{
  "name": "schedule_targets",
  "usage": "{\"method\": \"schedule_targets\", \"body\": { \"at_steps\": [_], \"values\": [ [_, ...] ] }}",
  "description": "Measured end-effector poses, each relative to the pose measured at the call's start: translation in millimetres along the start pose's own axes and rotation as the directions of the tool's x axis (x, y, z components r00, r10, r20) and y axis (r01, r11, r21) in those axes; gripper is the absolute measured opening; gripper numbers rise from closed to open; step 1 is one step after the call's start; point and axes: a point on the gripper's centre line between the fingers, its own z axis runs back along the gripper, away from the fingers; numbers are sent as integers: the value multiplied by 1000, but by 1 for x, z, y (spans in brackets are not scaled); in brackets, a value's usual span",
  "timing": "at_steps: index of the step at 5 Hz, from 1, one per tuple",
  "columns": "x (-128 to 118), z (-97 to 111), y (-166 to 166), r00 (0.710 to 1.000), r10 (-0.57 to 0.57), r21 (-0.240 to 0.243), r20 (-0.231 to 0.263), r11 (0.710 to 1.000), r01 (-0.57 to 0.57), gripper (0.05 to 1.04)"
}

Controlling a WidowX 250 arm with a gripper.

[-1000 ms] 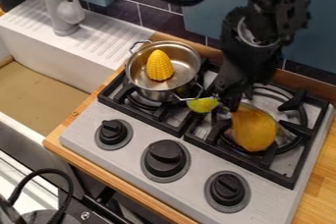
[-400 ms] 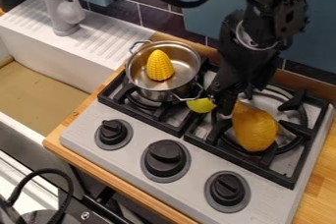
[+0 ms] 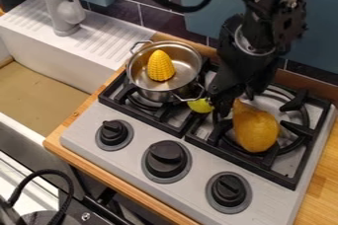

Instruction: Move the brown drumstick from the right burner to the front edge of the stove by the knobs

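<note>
Currently, the black gripper (image 3: pixel 222 110) hangs low over the middle of the grey stove (image 3: pixel 122 166), between a small yellow-green thing (image 3: pixel 200 105) and a yellow-orange, pear-shaped thing (image 3: pixel 256 130); whether it is wide, narrow or closed around something cannot be told from this angle. The yellow-green piece shows just beside the gripper, near the pot's front handle, partly hidden behind the gripper's dark body; the pear-shaped thing lies over the right burner's black grate (image 3: pixel 269 170), its slim end towards the gripper and its broad end towards the knobs. A shiny metal pot (image 3: pixel 157 91) sits on the left burner, with a yellow corn piece (image 3: pixel 160 66) inside, narrow end up; three black knobs line the stove's front. Off to the left is a white sink (image 3: pixel 63 83) with a grey faucet (image 3: pixel 64 17); a wooden counter (image 3: pixel 321 174) borders the stove, and dark tiles (image 3: pixel 161 23) rise behind it.
</note>
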Motion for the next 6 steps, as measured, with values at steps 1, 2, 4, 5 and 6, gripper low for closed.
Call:
{"method": "schedule_targets", "body": {
  "at_steps": [1,2,4,5,6],
  "values": [
    [-4,-2,2,1000,-9,19,-5,1000,9,752],
    [-6,-5,4,1000,0,34,-5,999,0,455],
    [-6,-5,4,1000,6,34,2,999,-6,186],
    [-7,-4,4,1000,-13,36,-8,999,13,185],
    [-9,6,6,999,-12,37,-42,999,13,185]
  ]
}}
